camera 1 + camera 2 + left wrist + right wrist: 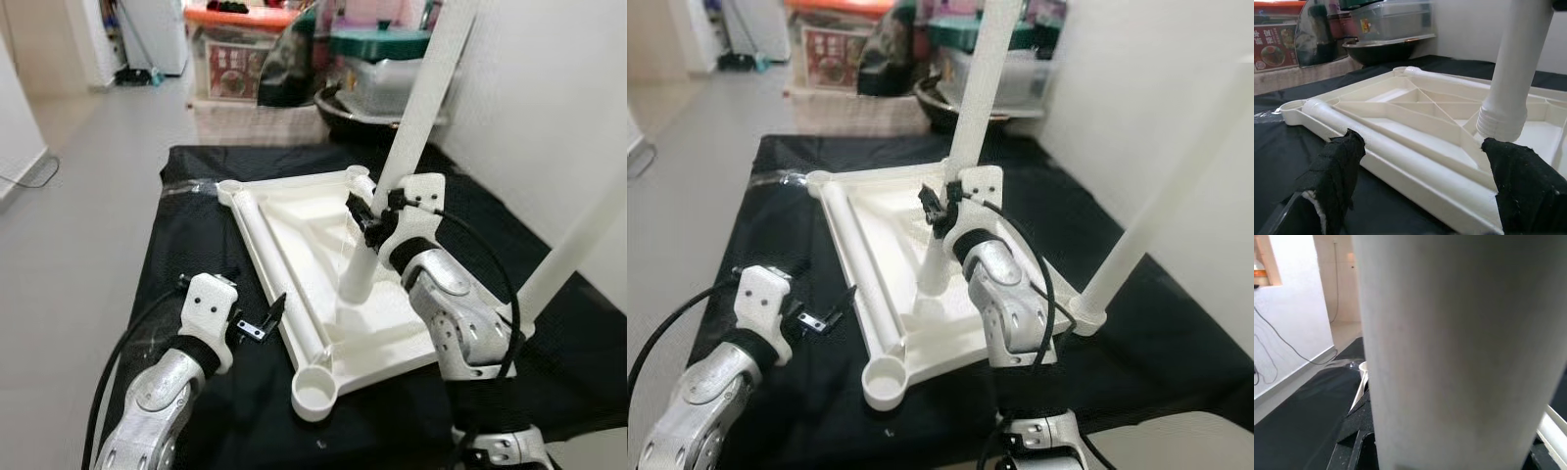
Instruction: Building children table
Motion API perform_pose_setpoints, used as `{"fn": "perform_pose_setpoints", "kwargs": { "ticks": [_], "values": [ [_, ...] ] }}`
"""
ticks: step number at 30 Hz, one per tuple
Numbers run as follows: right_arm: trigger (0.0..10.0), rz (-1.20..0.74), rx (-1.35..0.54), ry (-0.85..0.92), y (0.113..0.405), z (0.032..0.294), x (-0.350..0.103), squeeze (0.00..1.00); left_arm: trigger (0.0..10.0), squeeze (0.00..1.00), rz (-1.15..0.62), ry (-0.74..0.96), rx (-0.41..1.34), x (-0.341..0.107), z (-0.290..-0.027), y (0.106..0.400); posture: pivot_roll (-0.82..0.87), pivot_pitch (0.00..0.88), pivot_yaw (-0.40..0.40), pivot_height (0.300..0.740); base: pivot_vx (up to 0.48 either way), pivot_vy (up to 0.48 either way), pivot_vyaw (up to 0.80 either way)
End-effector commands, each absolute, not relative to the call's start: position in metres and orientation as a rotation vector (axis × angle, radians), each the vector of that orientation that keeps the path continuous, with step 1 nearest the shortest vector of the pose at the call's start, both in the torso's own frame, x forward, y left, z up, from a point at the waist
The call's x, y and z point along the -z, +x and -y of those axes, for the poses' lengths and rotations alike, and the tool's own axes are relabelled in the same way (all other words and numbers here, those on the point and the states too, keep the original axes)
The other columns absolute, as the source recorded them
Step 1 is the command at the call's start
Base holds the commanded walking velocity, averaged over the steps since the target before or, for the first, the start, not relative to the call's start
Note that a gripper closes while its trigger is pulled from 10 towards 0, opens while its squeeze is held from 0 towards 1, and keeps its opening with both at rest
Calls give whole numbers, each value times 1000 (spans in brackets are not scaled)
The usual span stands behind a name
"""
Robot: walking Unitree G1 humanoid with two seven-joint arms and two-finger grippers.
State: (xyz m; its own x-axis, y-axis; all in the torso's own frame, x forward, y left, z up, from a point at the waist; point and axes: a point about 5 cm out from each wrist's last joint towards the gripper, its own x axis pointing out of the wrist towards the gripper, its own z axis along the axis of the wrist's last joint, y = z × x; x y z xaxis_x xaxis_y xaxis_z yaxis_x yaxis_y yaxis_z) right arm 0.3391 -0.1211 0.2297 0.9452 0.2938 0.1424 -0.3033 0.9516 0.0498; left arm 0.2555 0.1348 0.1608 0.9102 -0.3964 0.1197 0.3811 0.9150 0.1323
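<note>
The right tool (375, 217) grips a white leg (411, 137) upright, threaded end down; the left tool (257, 321) waits open beside the tabletop (294, 220).

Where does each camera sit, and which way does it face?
Left eye: on the head, looking down at the tabletop; both arms show.
Right eye: beside it, same scene; right gripper holds a leg.
Left wrist: looks along the left gripper, open, toward the tabletop.
Right wrist: pressed close against the held leg.
All four share that leg.
</note>
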Motion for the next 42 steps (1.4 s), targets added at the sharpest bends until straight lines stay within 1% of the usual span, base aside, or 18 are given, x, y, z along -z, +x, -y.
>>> {"fn": "perform_pose_setpoints", "kwargs": {
  "ticks": [1,4,5,6,11,14,18,20,22,28,42],
  "values": [
    [10000,164,-306,59,339,123,-236,0,10000,0,143,110,422,-161,-133,253,40,0,-103,740,0,0,0],
    [10000,185,-339,52,339,134,-247,0,10000,0,139,94,438,-162,-137,251,40,0,-103,740,0,0,0],
    [10000,185,-339,52,339,134,-247,0,10000,0,139,94,438,-162,-137,251,40,0,-103,740,0,0,0],
    [10000,202,-347,37,340,141,-254,0,10000,0,130,87,442,-161,-140,251,36,0,-101,740,0,0,0],
    [10000,216,-338,29,341,146,-259,0,10000,0,116,89,451,-160,-143,250,36,0,-100,740,0,0,0],
    [10000,217,-338,36,341,146,-259,0,10000,0,118,88,454,-160,-143,250,41,0,-99,740,0,245,0],
    [10000,210,-359,60,338,135,-255,0,10000,0,127,83,478,-162,-139,249,44,0,-99,740,0,480,0],
    [10000,210,-359,60,338,135,-255,0,10000,0,127,83,478,-162,-139,249,44,0,-99,740,0,480,0],
    [10000,203,-376,69,336,128,-251,0,10000,0,136,88,478,-163,-138,248,44,0,-99,740,0,0,0],
    [10000,195,-394,75,335,125,-249,0,10000,0,137,86,481,-163,-138,248,45,0,-97,740,0,0,0],
    [10000,191,-398,76,337,130,-251,0,10000,0,137,92,496,-162,-135,247,41,0,-100,740,0,0,0]
  ]
}}
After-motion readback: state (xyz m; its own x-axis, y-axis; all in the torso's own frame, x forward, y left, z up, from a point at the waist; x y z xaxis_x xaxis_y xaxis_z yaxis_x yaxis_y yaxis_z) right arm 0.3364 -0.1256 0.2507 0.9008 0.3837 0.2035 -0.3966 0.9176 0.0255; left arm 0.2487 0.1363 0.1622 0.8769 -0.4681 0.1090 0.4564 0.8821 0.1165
